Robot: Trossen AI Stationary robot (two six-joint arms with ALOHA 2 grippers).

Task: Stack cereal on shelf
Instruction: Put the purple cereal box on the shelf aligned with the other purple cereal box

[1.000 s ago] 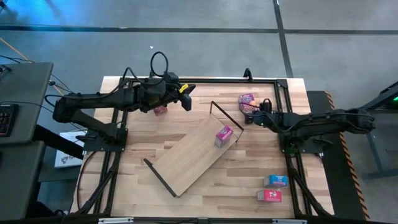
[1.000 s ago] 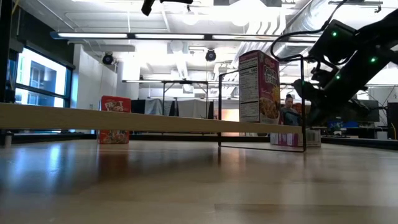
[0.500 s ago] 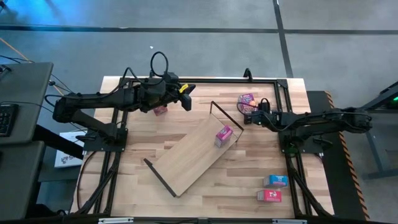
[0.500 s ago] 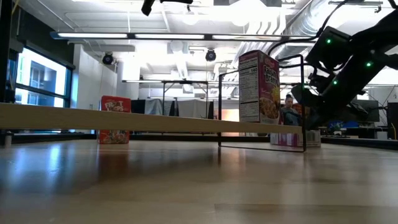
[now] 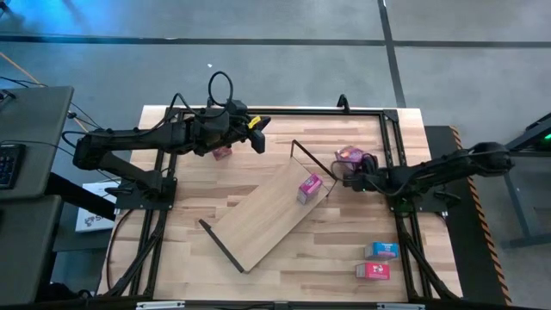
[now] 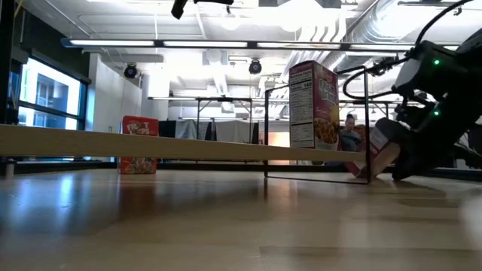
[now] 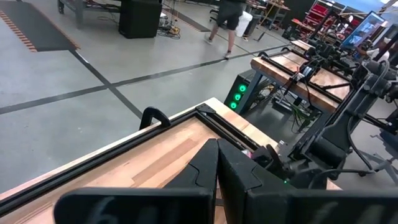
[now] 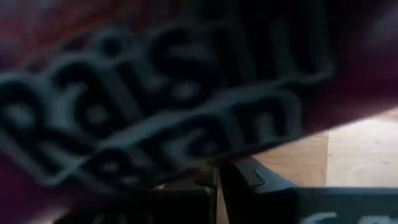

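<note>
Right gripper (image 5: 347,176), pinched shut against a purple cereal box (image 5: 349,157), has just dragged it tipping toward the shelf's (image 5: 258,220) wire end, nearer stacking beside the pink box (image 5: 309,186), while the left gripper (image 5: 256,136) waits closed, far side.

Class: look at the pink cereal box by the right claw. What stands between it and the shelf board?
The black wire end frame of the shelf stands between the tilted pink cereal box, at the right claw, and the board.

Both arms reach inward, jaws closed.
</note>
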